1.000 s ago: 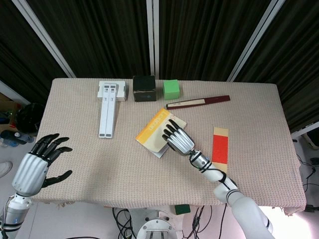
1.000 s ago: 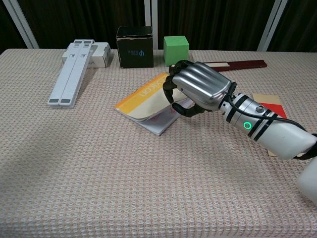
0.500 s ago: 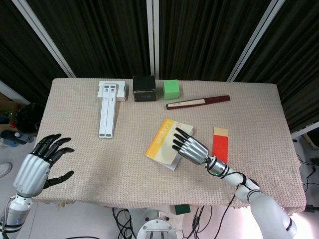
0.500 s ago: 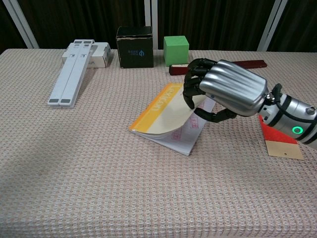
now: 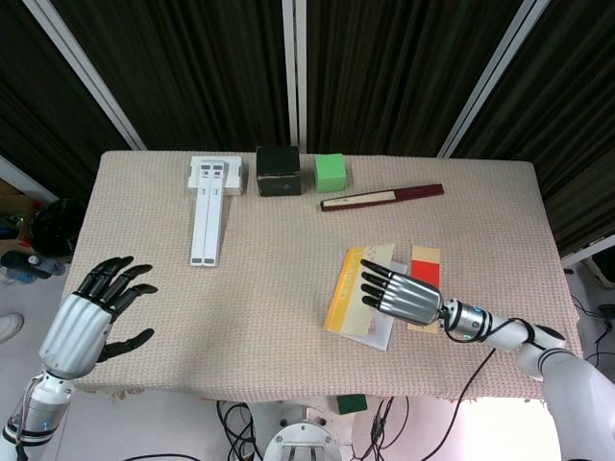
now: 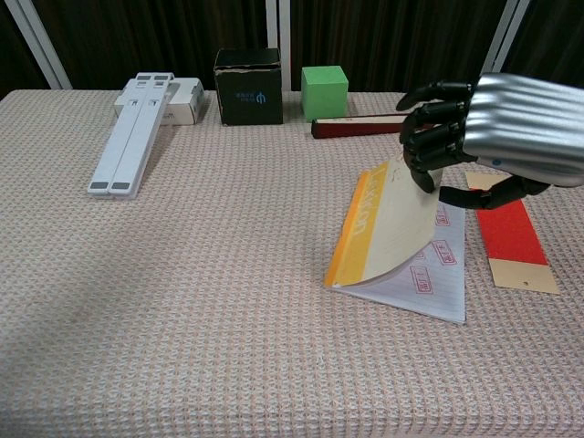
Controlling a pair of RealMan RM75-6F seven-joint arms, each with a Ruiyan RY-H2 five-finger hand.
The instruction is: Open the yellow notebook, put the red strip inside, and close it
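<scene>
Since a second ago the yellow paper notebook [image 6: 388,239] is sliding toward four o'clock, now lying just beside the flat red strip [image 6: 505,230]. The right hand [image 6: 488,135] is pinching its cover, lifting it partly open; the left hand [image 5: 88,317] is hovering spread and empty. Inserting the strip and closing are remaining.
</scene>
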